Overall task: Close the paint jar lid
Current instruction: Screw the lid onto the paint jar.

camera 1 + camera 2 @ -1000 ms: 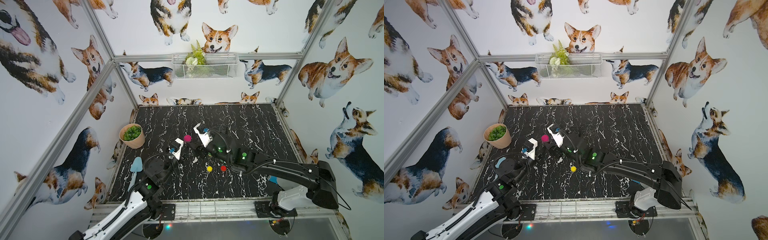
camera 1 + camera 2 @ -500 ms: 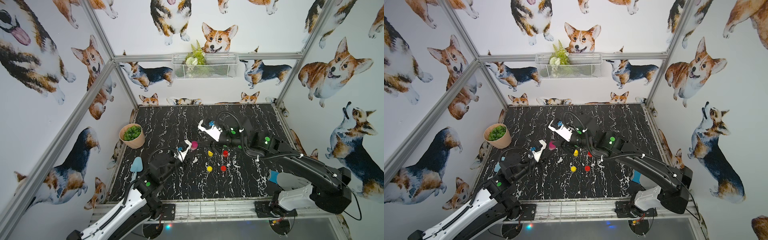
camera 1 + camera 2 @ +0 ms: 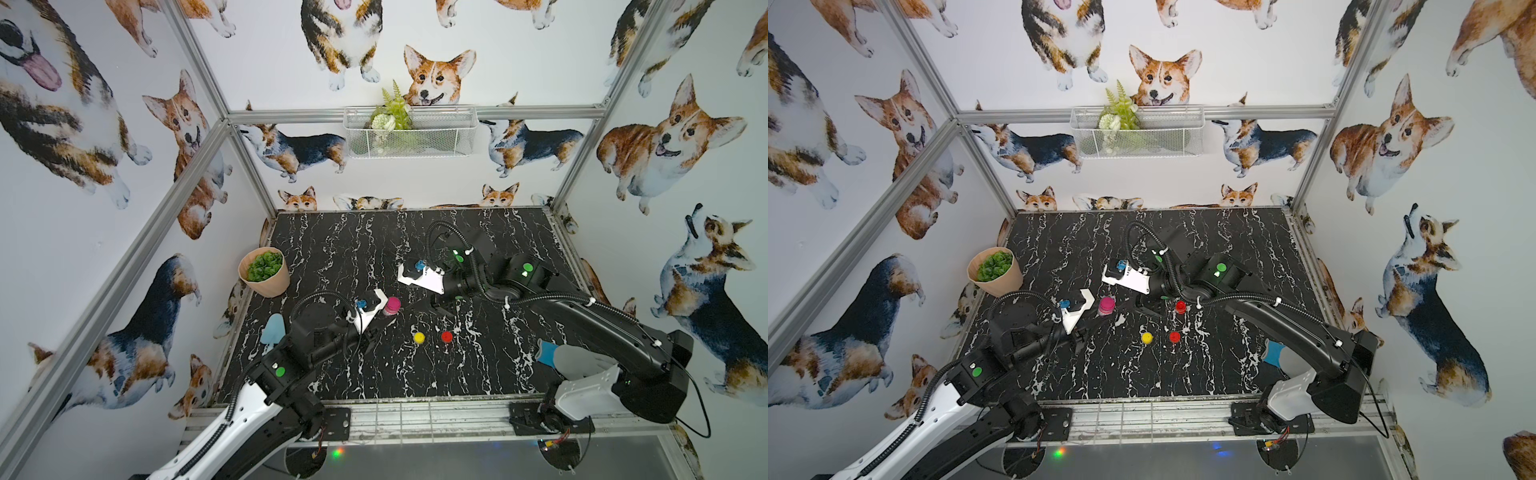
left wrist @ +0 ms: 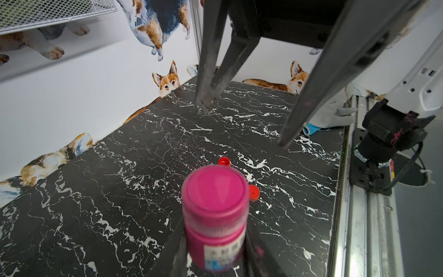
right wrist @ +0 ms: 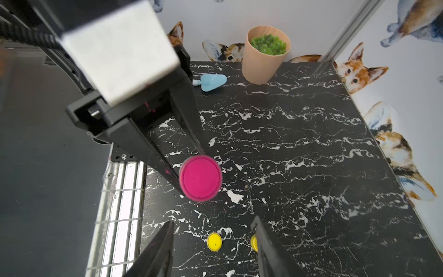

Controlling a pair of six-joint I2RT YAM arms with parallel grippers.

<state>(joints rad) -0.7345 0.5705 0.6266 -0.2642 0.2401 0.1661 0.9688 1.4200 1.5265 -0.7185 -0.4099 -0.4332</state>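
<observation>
Paint jar (image 4: 217, 237): magenta plastic cylinder with a printed label, held upright above the black, white-veined tabletop (image 3: 332, 257), near its middle
Lid (image 5: 201, 177): I see a smooth round magenta disc seated on top
Left gripper (image 5: 189, 169): thin black fingers pinching the jar's sides
Right gripper (image 5: 213, 219): fingers spread, nothing between them, apart from the jar
Nearby: small round yellow cap (image 3: 419, 337) and red cap (image 3: 446, 336)

Magenta paint jar (image 4: 214, 211); black, white-veined marble table (image 3: 415, 374).

I've got the plant pot (image 3: 264, 274) in view: blue scoop (image 3: 274, 328) near it, towards me; yellow cap (image 3: 419, 337) and red cap (image 3: 446, 336) well right of it.
</observation>
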